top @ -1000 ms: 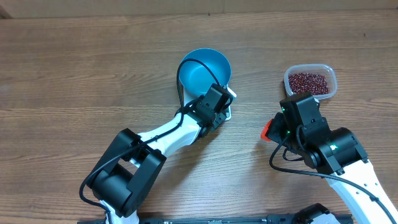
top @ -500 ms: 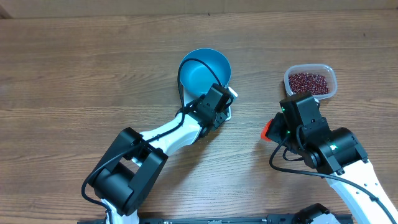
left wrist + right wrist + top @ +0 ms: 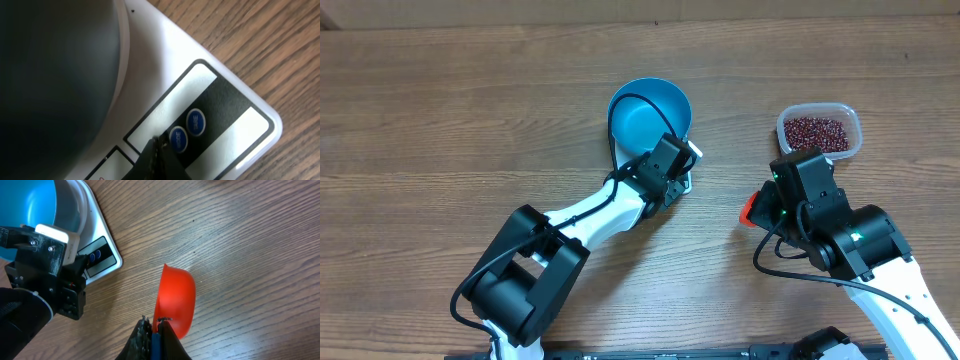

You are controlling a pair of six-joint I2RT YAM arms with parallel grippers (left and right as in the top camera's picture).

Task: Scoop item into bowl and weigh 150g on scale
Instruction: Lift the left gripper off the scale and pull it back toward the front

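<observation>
Left arm [image 3: 588,214] is reaching from the near-left edge of the counter [image 3: 440,120] diagonally up and to the right, elbow folded low, white forearm stretched out straight. Left gripper [image 3: 157,144] is pointing down, its jaws pressing fully together into 1 dark tip. Right arm [image 3: 860,245] is extending from the near-right corner and angling up and left, wrist block tilted. Right gripper [image 3: 153,323] is pointing down too, jaws clamping the handle of a red scoop [image 3: 176,300]. The 2 grippers are sitting well apart.
</observation>
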